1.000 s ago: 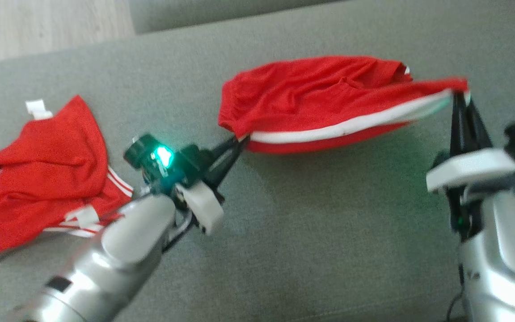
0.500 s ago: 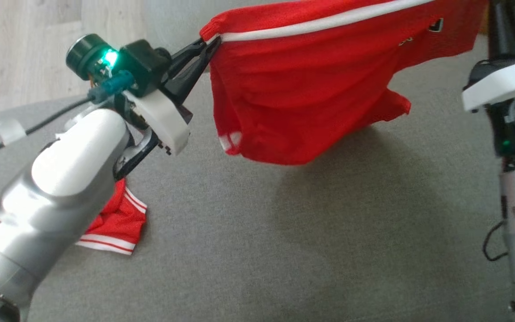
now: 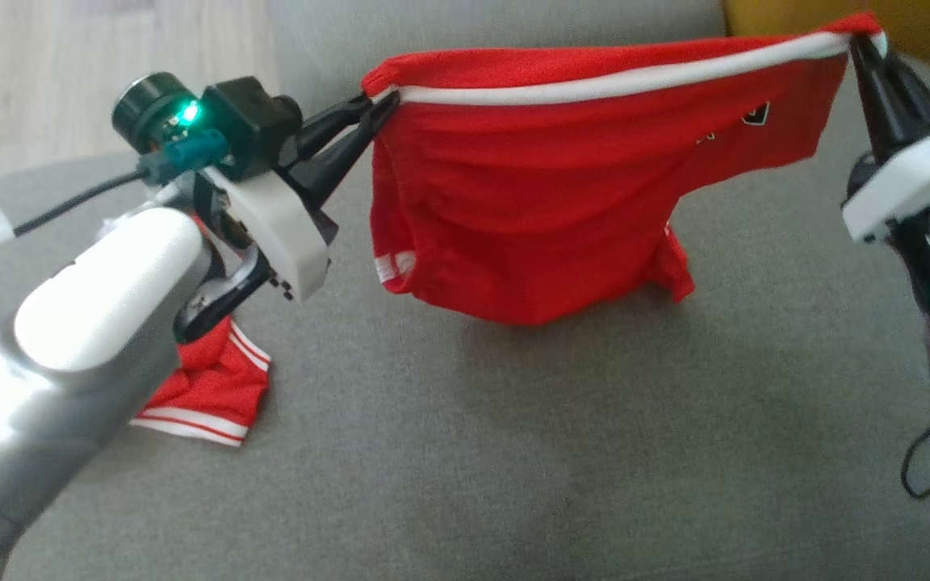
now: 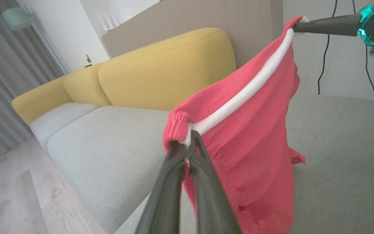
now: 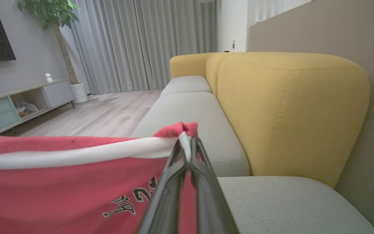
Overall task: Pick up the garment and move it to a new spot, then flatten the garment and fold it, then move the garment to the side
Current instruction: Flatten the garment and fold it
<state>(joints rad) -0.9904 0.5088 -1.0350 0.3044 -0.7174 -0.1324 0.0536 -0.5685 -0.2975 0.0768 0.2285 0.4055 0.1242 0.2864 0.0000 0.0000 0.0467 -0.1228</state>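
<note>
We hold the red garment strung between both arms, lifted above the grey sofa seat. Our left pincer is clamped tight on one end of the white trim. Our right pincer is pinched closed on the other end. The trim runs taut between them and the cloth hangs below in folds. The lowest hem is close to the seat; we cannot tell if it touches. There is black lettering near the right end. A second red piece with white stripes lies on the seat beneath our left forearm. A yellow backrest stands behind.
</note>
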